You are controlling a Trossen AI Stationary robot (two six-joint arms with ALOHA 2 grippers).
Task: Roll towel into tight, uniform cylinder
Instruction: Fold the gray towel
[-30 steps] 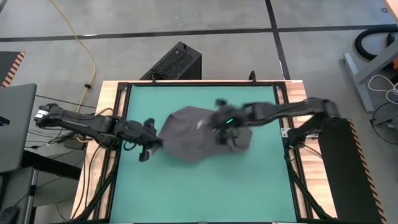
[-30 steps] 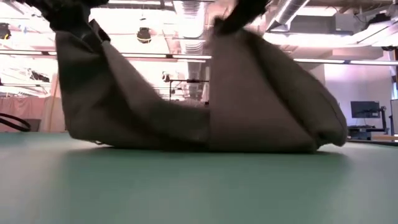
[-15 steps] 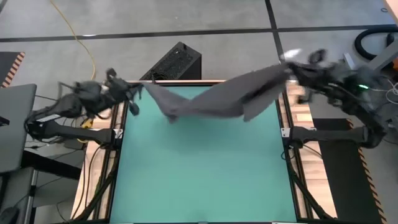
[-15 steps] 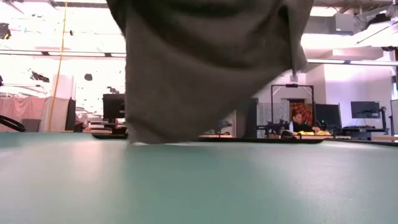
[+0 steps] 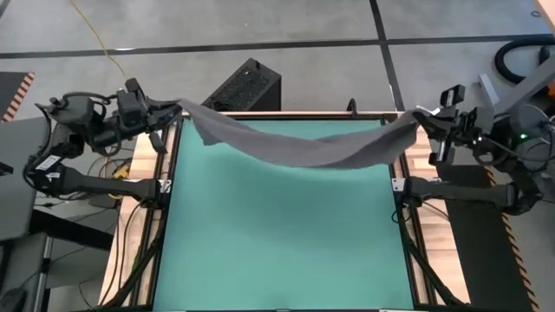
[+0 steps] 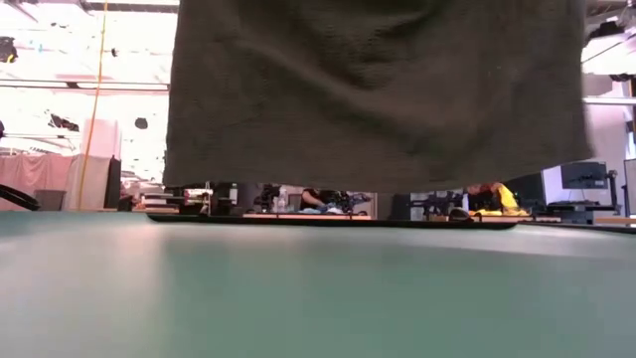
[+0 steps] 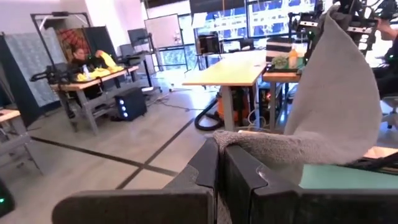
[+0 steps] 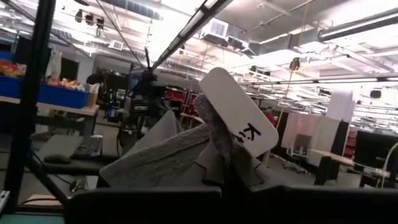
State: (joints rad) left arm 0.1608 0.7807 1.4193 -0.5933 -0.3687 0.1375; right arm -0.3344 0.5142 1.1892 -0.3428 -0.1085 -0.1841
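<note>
The dark grey towel hangs spread between my two grippers over the far half of the green mat. In the low view the towel hangs like a curtain, and its lower edge is clear of the mat. My left gripper is at the far left corner, shut on one end of the towel. My right gripper is at the far right corner, shut on the other end. A white tag stands up by the right gripper. My left gripper pinches the towel's left end corner between its two fingers, which point about level. The cloth runs from there toward the other arm, lifted clear of the mat. My right gripper pinches the towel's right end next to the white tag, its fingers slanting slightly upward. The cloth bunches at the fingers and stretches away toward the left arm with a slight sag.
A black box stands on the floor beyond the table's far edge. A laptop sits to the left, and a yellow cable runs over the floor. Wooden table rims flank the mat. People sit at desks in the room behind.
Both grippers have risen and moved apart, the left to the far left corner and the right to the far right corner. The towel was a bunched heap on the mat. It has been lifted clear and spread out between them, and its lower edge now hangs off the mat.
</note>
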